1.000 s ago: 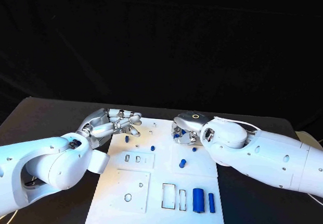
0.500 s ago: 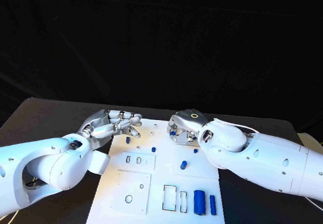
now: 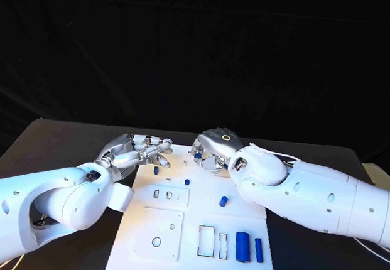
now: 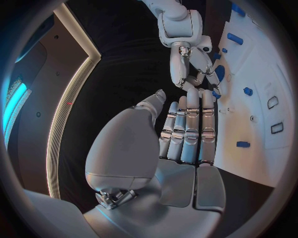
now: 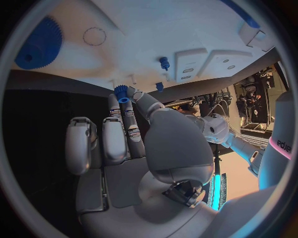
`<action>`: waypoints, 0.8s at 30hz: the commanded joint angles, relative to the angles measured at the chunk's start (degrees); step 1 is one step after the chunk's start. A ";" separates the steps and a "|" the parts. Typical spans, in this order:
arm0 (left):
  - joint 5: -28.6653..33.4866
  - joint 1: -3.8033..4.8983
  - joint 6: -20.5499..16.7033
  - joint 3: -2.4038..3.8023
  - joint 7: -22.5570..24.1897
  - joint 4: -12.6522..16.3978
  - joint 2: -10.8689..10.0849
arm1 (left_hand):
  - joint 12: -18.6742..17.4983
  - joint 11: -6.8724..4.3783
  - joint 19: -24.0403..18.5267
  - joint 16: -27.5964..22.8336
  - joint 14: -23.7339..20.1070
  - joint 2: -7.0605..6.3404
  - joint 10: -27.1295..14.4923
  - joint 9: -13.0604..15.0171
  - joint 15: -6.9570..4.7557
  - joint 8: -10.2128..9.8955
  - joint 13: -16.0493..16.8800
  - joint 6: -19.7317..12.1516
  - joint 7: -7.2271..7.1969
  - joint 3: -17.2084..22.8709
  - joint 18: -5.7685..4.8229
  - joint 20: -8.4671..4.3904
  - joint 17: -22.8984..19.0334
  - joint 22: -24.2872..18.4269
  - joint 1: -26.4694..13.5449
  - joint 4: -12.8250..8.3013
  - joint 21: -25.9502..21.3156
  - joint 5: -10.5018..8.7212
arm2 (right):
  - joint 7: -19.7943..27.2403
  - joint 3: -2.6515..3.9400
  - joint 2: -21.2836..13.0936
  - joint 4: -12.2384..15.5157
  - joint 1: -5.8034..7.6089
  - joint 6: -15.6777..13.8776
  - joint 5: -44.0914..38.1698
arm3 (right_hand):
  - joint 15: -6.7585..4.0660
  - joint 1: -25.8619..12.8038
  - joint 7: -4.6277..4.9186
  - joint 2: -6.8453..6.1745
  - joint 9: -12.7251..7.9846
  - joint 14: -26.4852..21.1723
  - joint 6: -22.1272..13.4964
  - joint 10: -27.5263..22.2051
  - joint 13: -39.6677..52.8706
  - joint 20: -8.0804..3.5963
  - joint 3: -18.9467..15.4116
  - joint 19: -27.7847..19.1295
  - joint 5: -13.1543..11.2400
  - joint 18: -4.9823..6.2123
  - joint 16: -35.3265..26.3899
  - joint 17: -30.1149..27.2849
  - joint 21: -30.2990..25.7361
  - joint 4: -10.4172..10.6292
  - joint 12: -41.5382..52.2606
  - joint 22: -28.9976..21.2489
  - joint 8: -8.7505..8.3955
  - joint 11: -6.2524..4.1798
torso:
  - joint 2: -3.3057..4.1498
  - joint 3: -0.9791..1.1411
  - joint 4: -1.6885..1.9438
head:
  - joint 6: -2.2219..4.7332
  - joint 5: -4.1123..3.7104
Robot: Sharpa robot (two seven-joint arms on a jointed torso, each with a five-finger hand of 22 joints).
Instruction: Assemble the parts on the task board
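Observation:
The white task board (image 3: pixel 197 226) lies in the middle of the black table. My right hand (image 3: pixel 214 148) hovers over the board's far edge and pinches a small blue gear (image 5: pixel 121 92) between thumb and fingertips. My left hand (image 3: pixel 144 150) is at the board's far left corner, fingers straight and side by side (image 4: pixel 189 126), holding nothing. The two hands are close together, fingertips almost meeting. A large blue gear (image 5: pixel 38 43) sits on the board near the right hand. Two blue cylinders (image 3: pixel 242 246) lie at the board's near right, and a blue peg (image 3: pixel 224 201) stands mid-board.
Smaller blue pieces (image 3: pixel 187 181) stand near the board's far end. Raised white blocks with slots (image 3: pixel 161 194) and rectangular cut-outs (image 3: pixel 205 240) mark the board. Both white forearms flank the board on the bare black table (image 3: pixel 58 143).
My right hand has moved left and toward the board's far edge, closer to the left hand. The left hand has barely moved.

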 commanded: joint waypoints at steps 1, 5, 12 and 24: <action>0.19 0.20 0.60 0.03 0.27 0.03 0.08 | -0.41 -0.09 -0.55 0.32 -0.57 0.39 -0.42 -0.02 -0.05 -0.33 -0.10 -0.14 0.45 0.16 0.49 0.06 0.08 0.11 -0.22 -0.33 0.37 -0.17 | -1.21 0.05 1.21 -1.25 0.01 -3.40 -1.28 | -0.34 0.87 0.26 0.36 0.04 1.81 -0.29 2.66 2.45 -0.04 0.79 0.35 0.28 -0.60 0.25 -0.01 0.29 -0.43 0.20 0.05 -0.17 -2.94 | 0.11 0.00 0.02 | 0.07 0.02; 0.20 0.27 0.61 0.03 0.27 0.03 0.10 | -0.41 -0.09 -0.55 0.32 -0.57 0.39 -0.42 -0.02 -0.05 -0.33 -0.10 -0.14 0.45 0.16 0.49 0.06 0.08 0.11 -0.22 -0.33 0.37 -0.17 | -1.42 0.05 2.24 -2.30 0.00 -3.94 -1.46 | -0.34 0.87 0.26 0.36 0.04 1.81 -0.29 2.66 2.45 -0.04 0.79 0.35 0.28 -0.60 0.25 -0.01 0.29 -0.43 0.20 0.05 -0.17 -2.94 | 0.20 0.03 0.10 | 0.05 -0.07; 0.20 0.50 0.58 0.03 0.19 0.01 0.16 | -0.48 -0.04 -0.67 0.40 -0.69 0.35 -0.52 -0.03 -0.02 -0.40 -0.11 -0.22 0.49 0.17 0.48 0.07 0.13 0.17 -0.21 -0.37 0.46 -0.17 | -1.54 0.06 3.60 -4.38 -0.03 -4.42 -1.78 | -0.32 0.88 0.29 0.35 0.09 1.82 -0.31 2.62 2.50 -0.02 0.92 0.40 0.33 -0.62 0.33 0.09 0.35 -0.42 0.20 0.16 -0.19 -2.91 | 0.51 -0.02 0.43 | 0.27 -0.30; 0.20 0.81 0.55 0.03 0.12 0.01 0.27 | -0.57 0.04 -0.87 0.56 -0.85 0.28 -0.63 -0.05 0.07 -0.49 -0.13 -0.31 0.57 0.04 0.47 0.11 0.23 0.28 -0.46 -0.26 0.63 -0.19 | -1.20 0.06 4.89 -5.99 -0.26 -3.28 -1.82 | -0.29 0.79 0.31 0.26 0.14 1.82 -0.29 2.60 2.55 -0.01 0.97 0.42 0.30 -0.63 0.36 0.11 0.38 -0.39 0.22 0.22 -0.19 -2.89 | 0.66 -0.04 0.53 | 0.21 -0.13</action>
